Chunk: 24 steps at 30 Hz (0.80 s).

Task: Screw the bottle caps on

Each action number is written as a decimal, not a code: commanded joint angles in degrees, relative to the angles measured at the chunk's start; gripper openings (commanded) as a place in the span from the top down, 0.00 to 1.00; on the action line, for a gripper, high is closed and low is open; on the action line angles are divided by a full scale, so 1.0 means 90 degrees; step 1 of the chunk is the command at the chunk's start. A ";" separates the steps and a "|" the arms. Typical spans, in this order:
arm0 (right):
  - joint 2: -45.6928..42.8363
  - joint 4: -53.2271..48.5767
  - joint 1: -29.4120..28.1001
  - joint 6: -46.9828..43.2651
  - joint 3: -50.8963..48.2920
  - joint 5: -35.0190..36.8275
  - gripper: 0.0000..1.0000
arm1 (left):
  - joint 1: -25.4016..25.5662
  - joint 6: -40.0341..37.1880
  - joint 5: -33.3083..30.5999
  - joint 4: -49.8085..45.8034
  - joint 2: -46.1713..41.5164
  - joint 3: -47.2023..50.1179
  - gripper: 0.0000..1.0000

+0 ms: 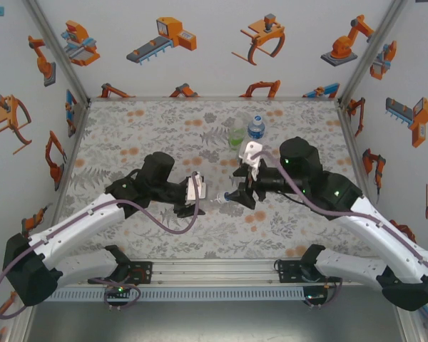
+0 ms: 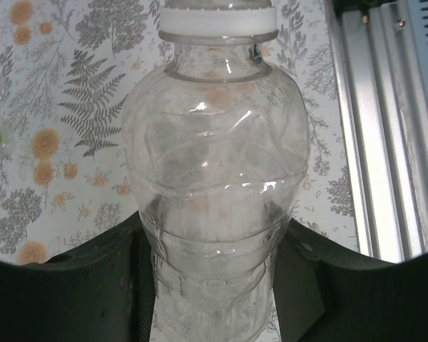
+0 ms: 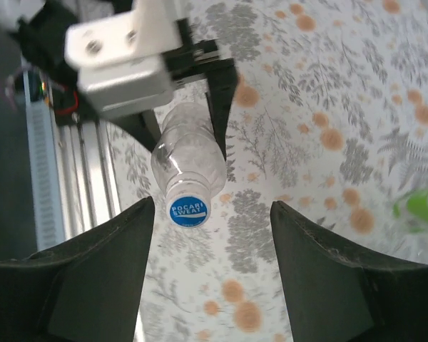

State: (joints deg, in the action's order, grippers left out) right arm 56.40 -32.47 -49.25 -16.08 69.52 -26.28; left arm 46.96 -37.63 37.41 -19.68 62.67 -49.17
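Clear plastic is where the work stands. The colourless bottle (image 2: 214,164) hangs on its side above the tabletop (image 1: 128,128), between the two arms. Its cap (image 2: 217,20) already sits square on the neck, down near the collar ring. From the right wrist the cap's blue printed top faces the camera. I cannot tell whether it is wound fully tight, so I would judge this bottle to be capped but perhaps short of a last twist or two.

Further right and toward the back, the green bottle (image 1: 236,137) and the blue-labelled bottle (image 1: 255,130) stand upright, just beside each other. The blue-labelled one seems to carry a white top. The green one is too small to read, so it may be the job left to do.

The left arm reaches in low from the near left corner, forearm angled toward the middle. The left hand (image 1: 200,196) is clamped on the lower body of the colourless bottle and points its neck at the other arm.

The right arm comes in from the near right, elbow raised, wrist levelled at the bottle's mouth. The right hand (image 1: 239,192) has its fingers apart, one on either side of the cap, gripping nothing. The cap lies nearer one finger than the other, so a little centring looks needed before a fresh turn.
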 commanded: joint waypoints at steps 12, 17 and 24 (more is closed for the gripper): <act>0.0193 -0.0331 -0.0006 -0.3285 -0.0219 -0.1996 0.49 | 0.0114 0.0099 0.0645 -0.0607 -0.0064 -0.0347 1.00; 0.0174 -0.0307 0.0001 -0.3244 -0.0326 -0.2005 0.52 | 0.0114 0.0098 0.0661 -0.0633 -0.0098 -0.0347 1.00; 0.0170 -0.0152 -0.0020 -0.3117 -0.0502 -0.2021 0.55 | 0.0134 0.0136 0.0716 -0.0628 -0.0071 -0.0377 1.00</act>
State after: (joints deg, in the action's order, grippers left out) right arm 58.11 -36.03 -49.25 -43.55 65.69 -42.65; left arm 47.70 -37.41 41.50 -24.53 62.65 -50.68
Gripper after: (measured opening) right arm 0.462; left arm 0.516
